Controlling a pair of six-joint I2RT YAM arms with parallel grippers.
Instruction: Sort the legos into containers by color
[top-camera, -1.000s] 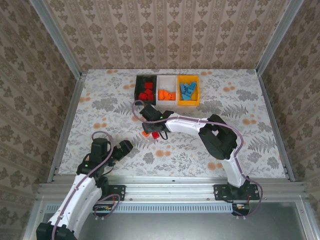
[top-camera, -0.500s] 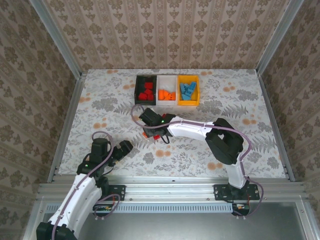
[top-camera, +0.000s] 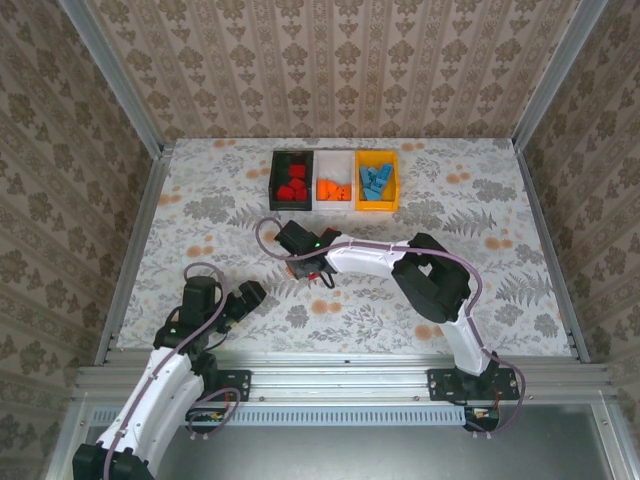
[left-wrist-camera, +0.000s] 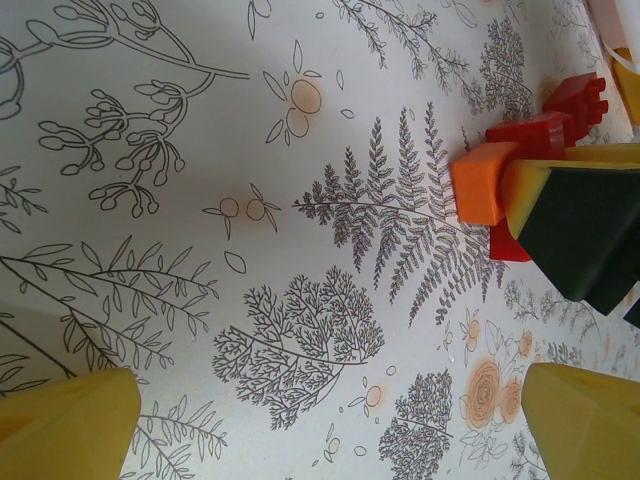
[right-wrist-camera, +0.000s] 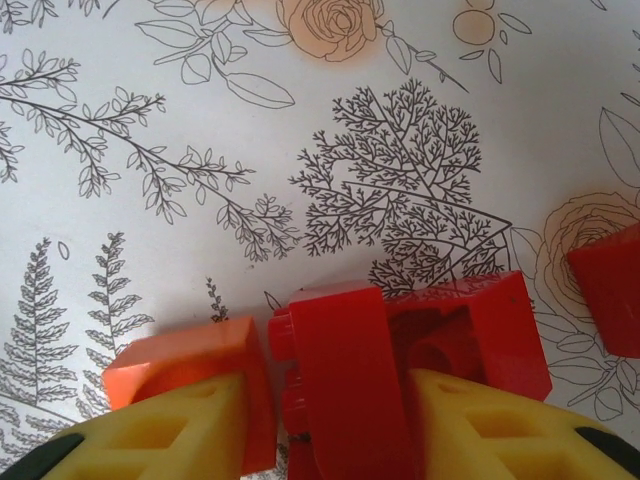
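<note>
Binned: most legos (top-camera: 335, 188).
Loose: orange brick (right-wrist-camera: 190, 365), some red.
Right hand (top-camera: 304, 263): straddles red brick (right-wrist-camera: 400, 340); we cannot tell grip.
Left hand (top-camera: 246, 295): spread wide, empty.

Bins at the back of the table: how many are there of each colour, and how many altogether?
Black bin: 1
White bin: 1
Orange-yellow bin: 1
Total: 3
</note>
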